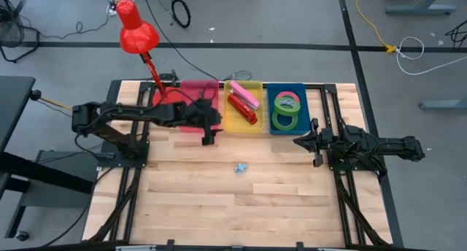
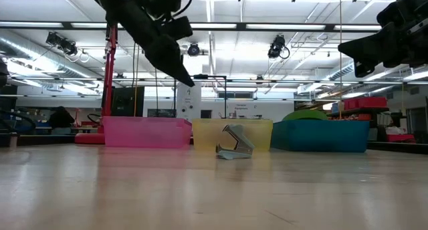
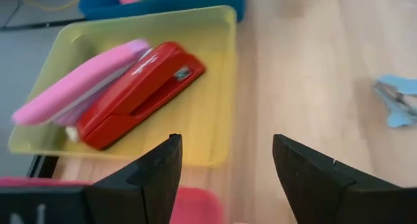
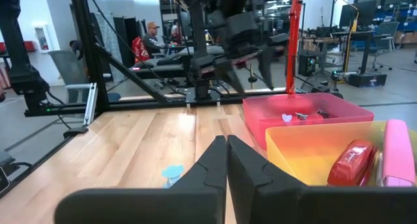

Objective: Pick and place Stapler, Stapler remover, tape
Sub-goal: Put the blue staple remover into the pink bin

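Two staplers point(image 1: 243, 103), three tape rings point(image 1: 287, 109), one stapler remover point(image 1: 239, 168).

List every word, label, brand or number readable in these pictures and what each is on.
No text can be read.
Red stapler: a small plate on its top, too blurred to read.
Pink stapler: no marking shows.
Bins, tape rings and staple remover: no marking shows.
Room behind: signs too small to read.
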You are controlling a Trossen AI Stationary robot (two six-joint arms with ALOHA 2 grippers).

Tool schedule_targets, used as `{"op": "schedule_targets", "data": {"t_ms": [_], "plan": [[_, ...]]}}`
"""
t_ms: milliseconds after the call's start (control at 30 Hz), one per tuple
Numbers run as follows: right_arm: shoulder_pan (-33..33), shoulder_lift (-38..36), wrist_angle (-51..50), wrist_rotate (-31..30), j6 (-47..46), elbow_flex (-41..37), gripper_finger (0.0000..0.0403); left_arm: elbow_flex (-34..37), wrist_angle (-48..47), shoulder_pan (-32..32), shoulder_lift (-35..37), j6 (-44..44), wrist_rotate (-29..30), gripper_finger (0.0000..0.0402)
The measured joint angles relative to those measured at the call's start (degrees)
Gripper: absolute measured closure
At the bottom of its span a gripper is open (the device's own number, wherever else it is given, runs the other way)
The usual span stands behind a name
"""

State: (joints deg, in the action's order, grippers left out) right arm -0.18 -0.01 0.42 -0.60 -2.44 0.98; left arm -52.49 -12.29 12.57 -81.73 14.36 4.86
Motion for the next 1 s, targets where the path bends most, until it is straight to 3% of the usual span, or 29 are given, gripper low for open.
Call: {"op": "schedule_targets", "data": {"t_ms": [167, 433, 600, 1000], "plan": [[0.01, 0.0, 0.0, 0.0, 0.0, 0.01, 0.0387, 0.0, 0.29, -6.2, 0.0, -0.94, 1.63, 0.0161], [0.01, 0.0, 0.0, 0.01, -0.01, 0.01, 0.0387, 0.0, 1.81, -14.97, -0.02, -5.96, 9.03, 0.0161], [0.02, 0.0, 0.01, 0.0, -0.02, 0.0, 0.0387, 0.0, 2.34, -18.0, -0.79, -9.1, 12.41, 0.0161], [0.0, 0.0, -0.01, 0.02, -0.01, 0.0, 0.0387, 0.0, 8.76, -21.8, -10.08, -14.51, 12.72, 0.0161]]}}
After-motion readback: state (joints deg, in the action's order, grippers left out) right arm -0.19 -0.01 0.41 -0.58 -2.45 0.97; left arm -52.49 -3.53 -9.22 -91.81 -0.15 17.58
